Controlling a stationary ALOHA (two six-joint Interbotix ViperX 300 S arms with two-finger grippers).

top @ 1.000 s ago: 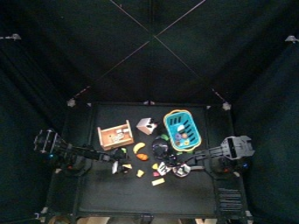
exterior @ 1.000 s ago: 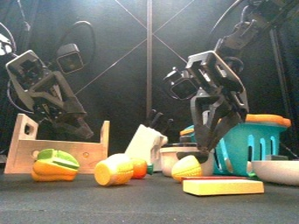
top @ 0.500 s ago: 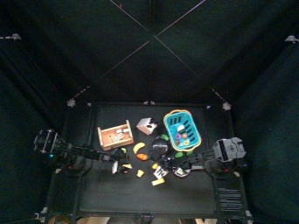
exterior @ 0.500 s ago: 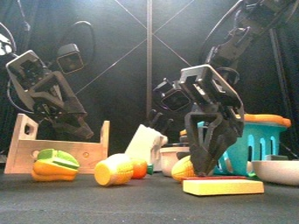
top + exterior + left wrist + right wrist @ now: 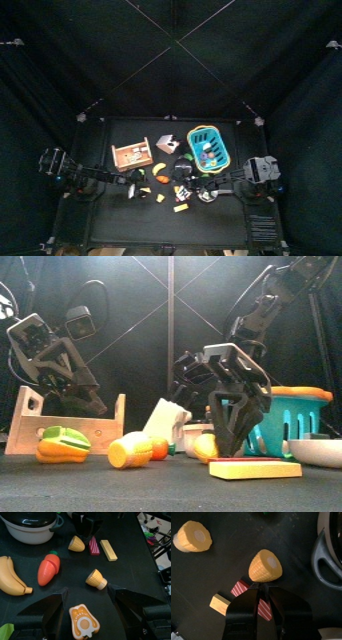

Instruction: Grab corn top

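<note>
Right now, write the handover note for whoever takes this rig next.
Right hand: low over the table, jaws look nearly closed, holding nothing, tips just short of a corn piece.
Left hand: open, empty, hovering over a second corn piece and the pepper half.
Nearby: carrot, banana, white pot.
Done: right approach.
Left: grip the corn top and lift it.
</note>
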